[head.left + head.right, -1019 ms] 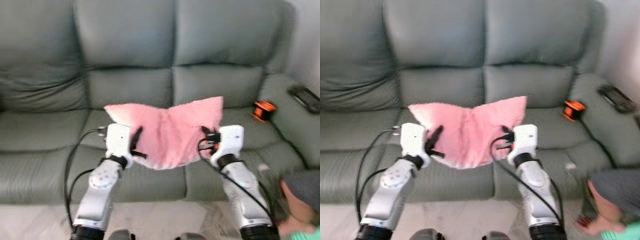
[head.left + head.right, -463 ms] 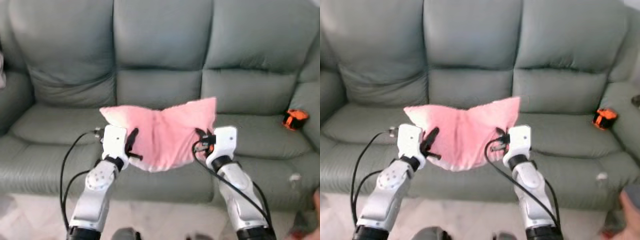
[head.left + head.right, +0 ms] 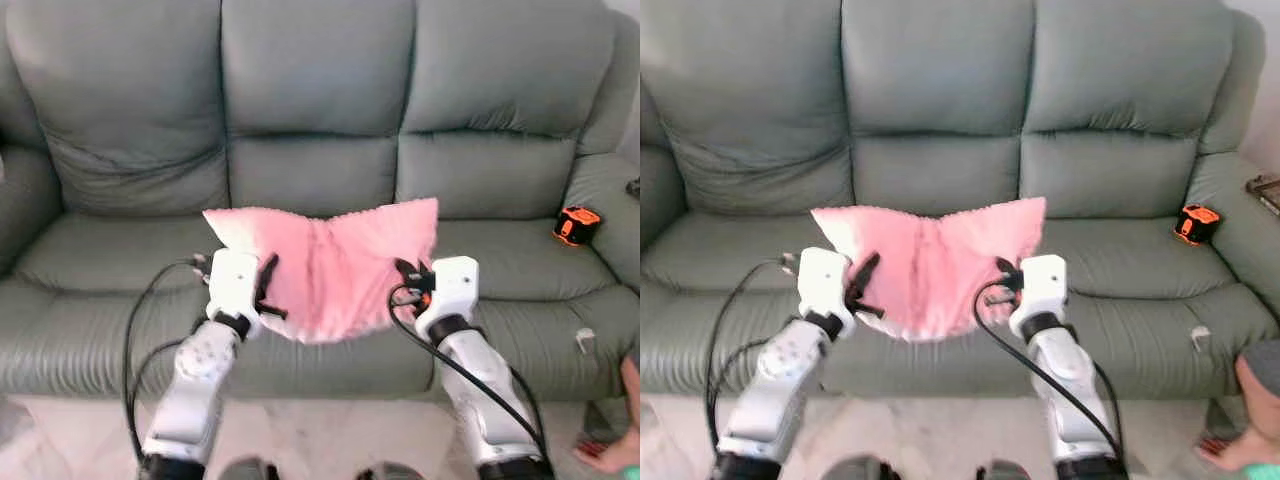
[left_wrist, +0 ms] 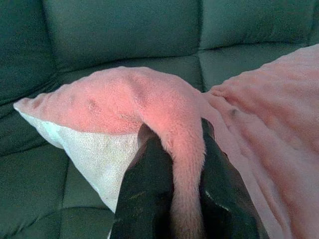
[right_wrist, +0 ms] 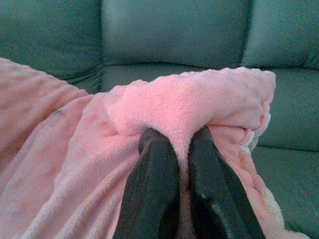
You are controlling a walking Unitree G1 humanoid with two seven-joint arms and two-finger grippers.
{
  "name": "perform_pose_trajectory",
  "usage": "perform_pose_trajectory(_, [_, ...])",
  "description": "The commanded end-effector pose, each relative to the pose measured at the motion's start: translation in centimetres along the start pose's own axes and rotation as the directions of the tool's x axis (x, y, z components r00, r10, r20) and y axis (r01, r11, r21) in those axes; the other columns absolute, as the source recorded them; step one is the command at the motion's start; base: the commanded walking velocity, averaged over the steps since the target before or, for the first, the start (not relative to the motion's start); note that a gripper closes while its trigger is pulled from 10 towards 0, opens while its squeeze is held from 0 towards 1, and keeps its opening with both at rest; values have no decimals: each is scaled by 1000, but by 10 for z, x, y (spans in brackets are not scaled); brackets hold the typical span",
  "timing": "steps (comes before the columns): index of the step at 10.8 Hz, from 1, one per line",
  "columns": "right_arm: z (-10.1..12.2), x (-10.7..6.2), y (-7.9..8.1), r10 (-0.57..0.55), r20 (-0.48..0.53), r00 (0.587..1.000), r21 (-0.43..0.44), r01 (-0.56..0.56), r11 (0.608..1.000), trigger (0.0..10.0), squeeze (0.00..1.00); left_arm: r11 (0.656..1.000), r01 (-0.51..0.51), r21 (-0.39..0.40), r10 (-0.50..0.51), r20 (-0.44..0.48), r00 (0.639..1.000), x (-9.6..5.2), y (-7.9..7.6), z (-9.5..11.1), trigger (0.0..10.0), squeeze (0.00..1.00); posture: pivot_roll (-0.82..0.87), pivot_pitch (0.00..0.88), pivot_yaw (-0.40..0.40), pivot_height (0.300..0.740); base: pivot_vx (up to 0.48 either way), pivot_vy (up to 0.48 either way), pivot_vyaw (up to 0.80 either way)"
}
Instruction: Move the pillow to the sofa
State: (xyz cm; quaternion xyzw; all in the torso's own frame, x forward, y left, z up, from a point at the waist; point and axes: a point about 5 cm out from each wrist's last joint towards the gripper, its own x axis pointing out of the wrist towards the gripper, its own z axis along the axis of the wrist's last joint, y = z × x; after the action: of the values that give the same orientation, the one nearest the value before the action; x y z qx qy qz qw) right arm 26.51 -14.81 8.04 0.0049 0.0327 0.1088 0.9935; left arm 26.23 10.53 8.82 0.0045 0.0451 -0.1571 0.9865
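Left eye view: pillow [image 3: 325,265], pink, hangs slung between the two grippers, long axis running from one to the other, sagging at mid-span. Left gripper [image 3: 266,290] is clamped on a fold at its end; right gripper [image 3: 411,280] likewise pinches the opposite end, as both wrist views confirm. Sofa [image 3: 320,130] lies directly ahead of both grippers, its middle seat cushion below and beyond the pillow. Judgement: both arms stand equally near; release calls for a forward reach.

Big grey-green three-seat sofa [image 3: 320,150] takes up most of the room here. Pale tiled floor [image 3: 320,435] runs along its front, lit soft and even.
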Motion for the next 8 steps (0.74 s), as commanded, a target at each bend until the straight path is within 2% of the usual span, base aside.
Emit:
perform_pose_trajectory(1, [9,2,0,5,37,999,-7,-5,1000,10000,0,1000,3,14,-3,44,999,2,-2,9,10000,0,-20,0,10,740,0,0,0])
perform_pose_trajectory(2, [9,2,-1,-3,34,999,-5,3,1000,10000,0,999,-15,28,13,61,998,2,0,12,10000,0,-20,0,10,740,0,0,0])
perform_pose_trajectory(5, [8,2,0,-2,32,999,-3,2,1000,10000,0,1000,17,4,-18,50,999,1,-1,10,10000,0,-20,0,11,740,0,0,0])
perform_pose_trajectory(8, [6,0,0,1,27,1000,-5,-1,1000,10000,0,1000,26,0,-26,47,999,-1,-1,9,10000,0,-20,0,10,740,356,0,0])
